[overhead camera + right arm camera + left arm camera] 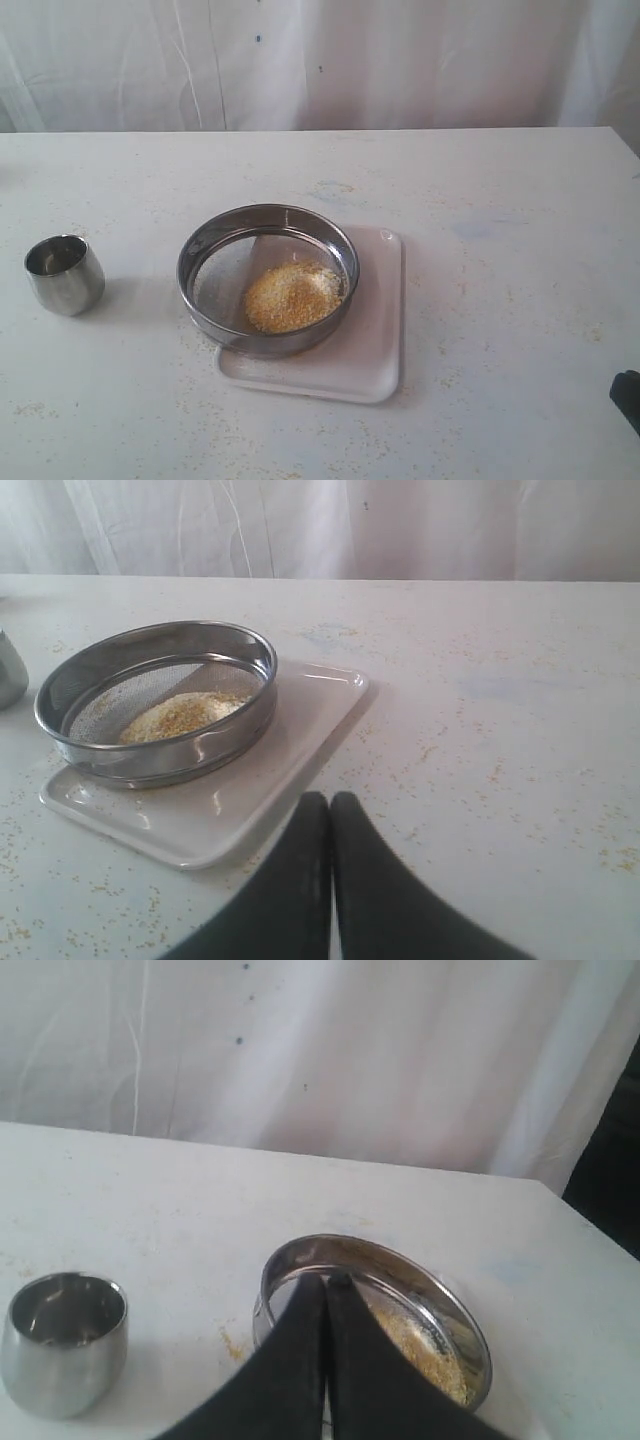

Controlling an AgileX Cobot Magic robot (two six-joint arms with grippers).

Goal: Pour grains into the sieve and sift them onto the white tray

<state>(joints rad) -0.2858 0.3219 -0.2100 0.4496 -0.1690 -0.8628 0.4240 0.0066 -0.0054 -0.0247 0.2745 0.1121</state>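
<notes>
Nearest are the two grippers, both with black jaws pressed together and nothing between them. The left gripper (326, 1284) hangs well short of the sieve (268, 278) and, in its own wrist view, hides part of the near rim. The right gripper (331, 802) hangs well away from the white tray (372, 352). In the exterior view neither gripper shows. Only a dark scrap (627, 397) sits at four o'clock, cut off by the frame and too small to identify.

The one tray lies near the table's middle. The one sieve rests on its nine o'clock part, covering that edge and the far-left corner. A bare strip of tray runs from three to six o'clock. One heap of grains (292, 297) lies on the mesh toward five o'clock; the mesh from nine to twelve is bare. Stray tan specks (455, 375) dot the tabletop.

One steel cup (64, 273) stands upright at nine o'clock from the sieve, well apart from it. Its contents are hard to make out.

Open table spreads widely at three o'clock and beyond the sieve to the far edge, where a white curtain (320, 60) hangs.
</notes>
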